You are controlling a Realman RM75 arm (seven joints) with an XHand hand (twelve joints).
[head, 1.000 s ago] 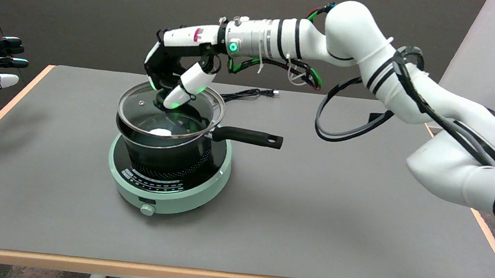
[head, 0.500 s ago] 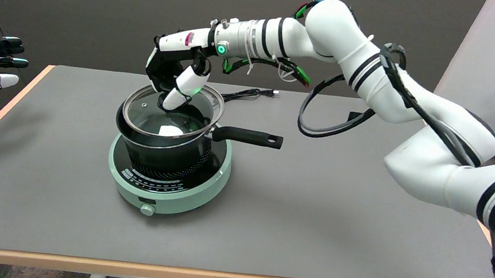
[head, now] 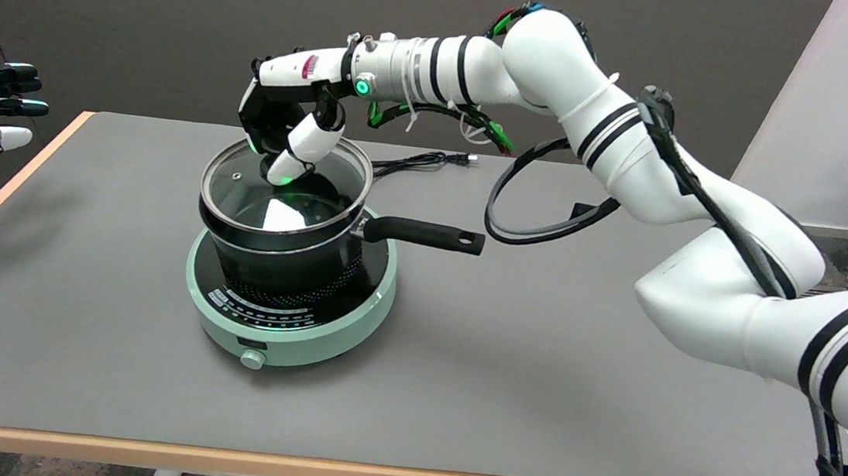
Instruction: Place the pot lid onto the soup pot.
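since the earlier frame the right hand (head: 284, 131) and the pot lid (head: 285, 187) had shifted left, so the lid sat lower and more squarely over the soup pot (head: 279, 251). head view: the grey worktop (head: 538, 342) had a pale wooden edge, with a dark wall behind and a white panel at the right. the pot stood on a mint-green hotplate (head: 288, 318), its handle pointing right. the hand reached down from above, fingers curled on the lid's knob, pinching it.
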